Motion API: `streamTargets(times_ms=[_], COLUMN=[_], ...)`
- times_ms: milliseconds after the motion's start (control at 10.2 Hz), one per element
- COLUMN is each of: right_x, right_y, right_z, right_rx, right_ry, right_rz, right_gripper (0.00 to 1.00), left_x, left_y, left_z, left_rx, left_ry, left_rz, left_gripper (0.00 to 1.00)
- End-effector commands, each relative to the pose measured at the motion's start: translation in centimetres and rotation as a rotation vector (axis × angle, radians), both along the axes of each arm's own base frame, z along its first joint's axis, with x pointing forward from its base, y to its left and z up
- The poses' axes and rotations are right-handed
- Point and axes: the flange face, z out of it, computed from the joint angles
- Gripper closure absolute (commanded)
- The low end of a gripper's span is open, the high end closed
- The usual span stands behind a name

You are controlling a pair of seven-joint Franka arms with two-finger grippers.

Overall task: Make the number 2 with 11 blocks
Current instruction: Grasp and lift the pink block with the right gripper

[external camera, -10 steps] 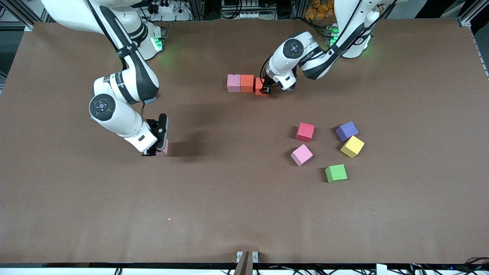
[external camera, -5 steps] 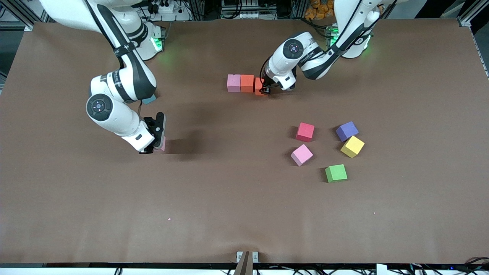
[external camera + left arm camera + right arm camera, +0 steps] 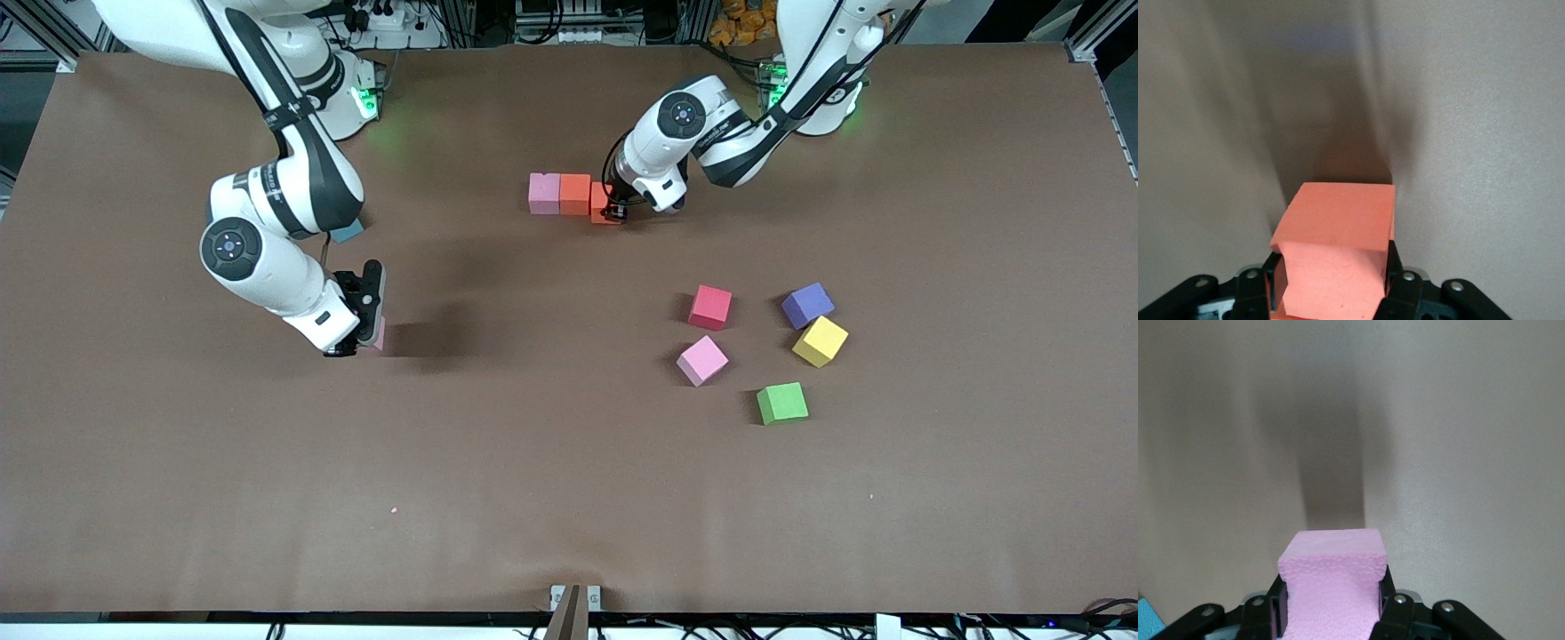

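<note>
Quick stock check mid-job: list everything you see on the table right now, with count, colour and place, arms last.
Row blocks: 2, pink block and orange block, touching, in a row near the left arm's base.
Held orange-red block: 1, at the row's end beside the orange one, in the left gripper.
Held pink block: 1, in the right gripper, toward the right arm's end.
Loose blocks: 5, red, pink, purple, yellow, green, clustered toward the left arm's end, nearer the camera than the row.
Light-blue cube: 1, partly hidden under the right arm.
Table: brown.
Left gripper: shut on its block.
Right gripper: shut on its block.
</note>
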Motion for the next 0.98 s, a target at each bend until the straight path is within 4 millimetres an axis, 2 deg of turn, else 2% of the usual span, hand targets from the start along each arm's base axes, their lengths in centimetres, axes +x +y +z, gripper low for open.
streamTargets(times_ms=[0,98,293,587,685,880], right_x=[-0.7,-0.7,-0.7,-0.8,-1.0,-1.8], right_y=[-0.4,-0.4,-0.4,-0.4,0.0,2.3], right_z=[0.7,0.6,0.6,0.6,0.9,1.6], right_rx=[-0.004,-0.005,-0.005,-0.004,-0.007,-0.019], right_ry=[-0.003,-0.001,-0.001,0.000,-0.001,0.010], right_rz=[-0.009,-0.009,-0.009,-0.019,-0.043,-0.130], right_gripper=[0.58,0.58,0.58,0.58,0.58,0.58], left_x=[-0.3,-0.5,-0.3,1.0,1.8,2.2], left_y=[-0.4,-0.4,-0.4,0.3,0.9,0.5], left_z=[-0.2,-0.4,-0.3,1.1,1.6,4.1], left_rx=[-0.012,-0.013,-0.013,0.003,0.024,-0.004], left_ry=[0.016,0.018,0.010,-0.025,-0.033,-0.053], left_rz=[0.008,-0.011,-0.014,0.002,0.007,0.005], left_gripper=[0.46,0.00,0.00,0.00,0.00,0.00])
